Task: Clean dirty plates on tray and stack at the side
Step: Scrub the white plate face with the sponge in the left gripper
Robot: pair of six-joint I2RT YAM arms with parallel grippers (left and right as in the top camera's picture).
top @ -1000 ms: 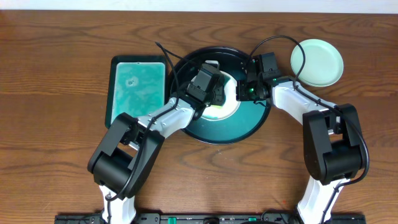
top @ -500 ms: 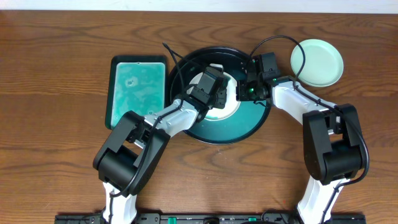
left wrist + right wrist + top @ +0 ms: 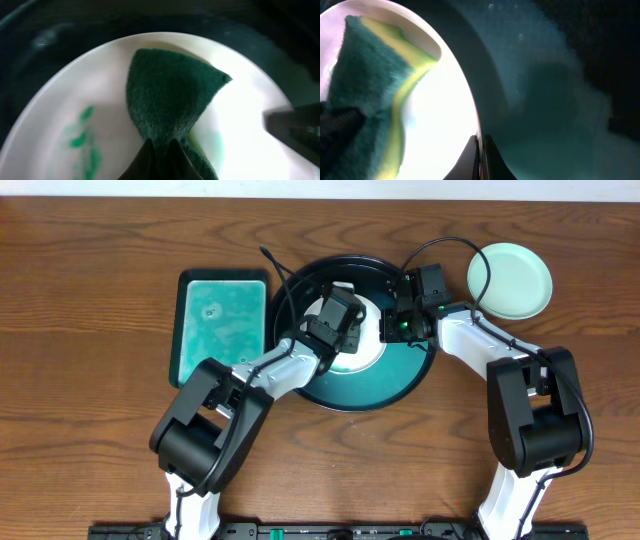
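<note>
A white plate (image 3: 372, 340) lies in the large round black-rimmed tray (image 3: 400, 375). My right gripper (image 3: 387, 328) is shut on the plate's right rim; in the right wrist view its jaws (image 3: 481, 142) pinch the rim edge of the plate (image 3: 445, 110). My left gripper (image 3: 343, 330) is shut on a green sponge (image 3: 170, 100) and presses it onto the plate (image 3: 100, 100). Teal smears (image 3: 80, 135) remain on the plate to the left of the sponge. A mint-green plate (image 3: 510, 280) lies on the bare wood at the upper right. A third plate is not visible.
A rectangular teal tray (image 3: 222, 325) lies left of the round tray, with no sponge in it. Both arms reach over the round tray from the table's front edge. Bare wood tabletop (image 3: 90, 330) lies to the far left.
My left gripper with the sponge has stayed at about the same place over the white plate, but is moving now. The right gripper has held the plate rim without moving.
</note>
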